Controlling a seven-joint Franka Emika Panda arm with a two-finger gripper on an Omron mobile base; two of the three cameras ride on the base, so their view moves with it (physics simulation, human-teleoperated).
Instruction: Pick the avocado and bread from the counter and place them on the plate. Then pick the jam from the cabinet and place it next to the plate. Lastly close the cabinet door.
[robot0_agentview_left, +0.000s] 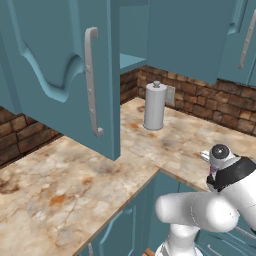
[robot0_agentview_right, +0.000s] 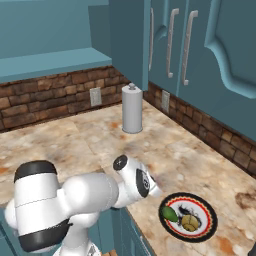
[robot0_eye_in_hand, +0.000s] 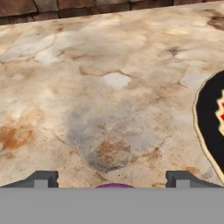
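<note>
The avocado (robot0_agentview_right: 170, 214) and bread (robot0_agentview_right: 188, 222) lie on the plate (robot0_agentview_right: 207, 229). The claw (robot0_eye_in_hand: 113, 180), open around the jam (robot0_eye_in_hand: 114, 186), hovers over the surface (robot0_eye_in_hand: 109, 87) beside it; the cabinet door (robot0_agentview_left: 60, 70) is open.

Plate (robot0_agentview_right: 200, 235) on surface (robot0_agentview_right: 190, 150) near front edge, right of arm. Avocado (robot0_agentview_right: 169, 214) on plate's left part, bread (robot0_agentview_right: 188, 222) just beside it at plate's middle. Towel roll (robot0_agentview_right: 132, 108) upright at back of surface, near wall corner. Cabinet door (robot0_agentview_left: 60, 70) open, hanging over surface, left of roll. Plate's rim (robot0_eye_in_hand: 203, 131) at right edge of hand view.
</note>
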